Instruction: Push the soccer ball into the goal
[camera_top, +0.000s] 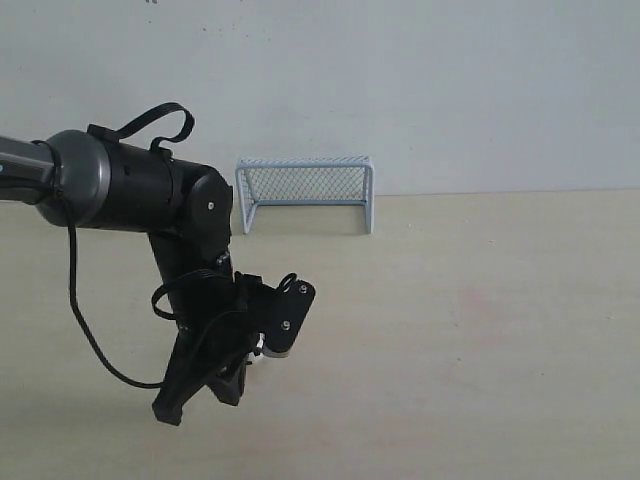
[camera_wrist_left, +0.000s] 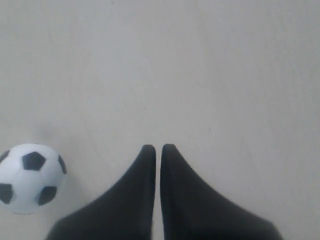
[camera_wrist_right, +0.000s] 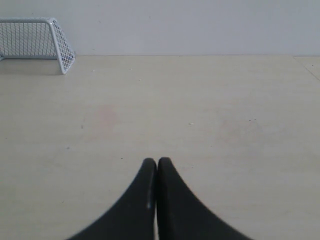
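The soccer ball (camera_wrist_left: 31, 178), white with black patches, rests on the pale table just beside my left gripper (camera_wrist_left: 158, 146). That gripper is shut with only a thin slit between its black fingers, and nothing is held. In the exterior view the left arm (camera_top: 200, 300) reaches down over the table's front left and hides the ball. The goal (camera_top: 305, 184) stands at the table's back edge against the wall, its mouth facing the front. My right gripper (camera_wrist_right: 157, 160) is shut and empty, well above the table, with the goal (camera_wrist_right: 56, 36) far ahead at the corner of its view.
The pale wooden table (camera_top: 480, 330) stretches bare between the left arm and the goal. A plain grey-white wall (camera_top: 450, 90) rises behind the goal. The right arm does not appear in the exterior view.
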